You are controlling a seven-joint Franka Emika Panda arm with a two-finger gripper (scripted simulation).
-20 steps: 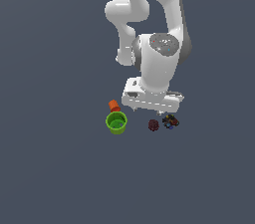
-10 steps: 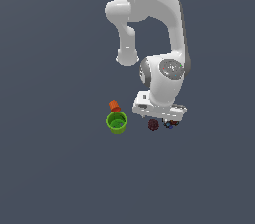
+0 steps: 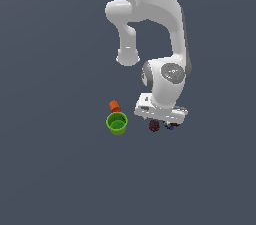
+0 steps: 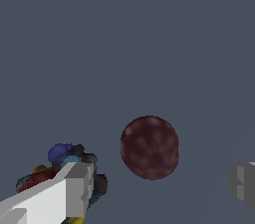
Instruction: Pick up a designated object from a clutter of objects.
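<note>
While the white Panda arm bends down over the flat grey floor in the exterior view, its gripper sits low over the clutter, so low that the fingers are mostly hidden under the white hand body. The small dark maroon bumpy ball shows just beneath the hand's edge. Touching or nearly touching the ball, on the exterior view's right of it, a sliver of the dark multicoloured lump peeks out. The bright green cup stands upright, apart from the ball on the exterior view's left, and the small orange cylinder lies just beyond the cup, close against its rim.

From the wrist view, the gripper is spread wide, its two grey fingertips well apart with the ball between them and touching neither. The ball rests on the floor, nearer to the finger that partly covers the lump than to the other. The lump lies just beside the ball, on the far side of that finger.
</note>
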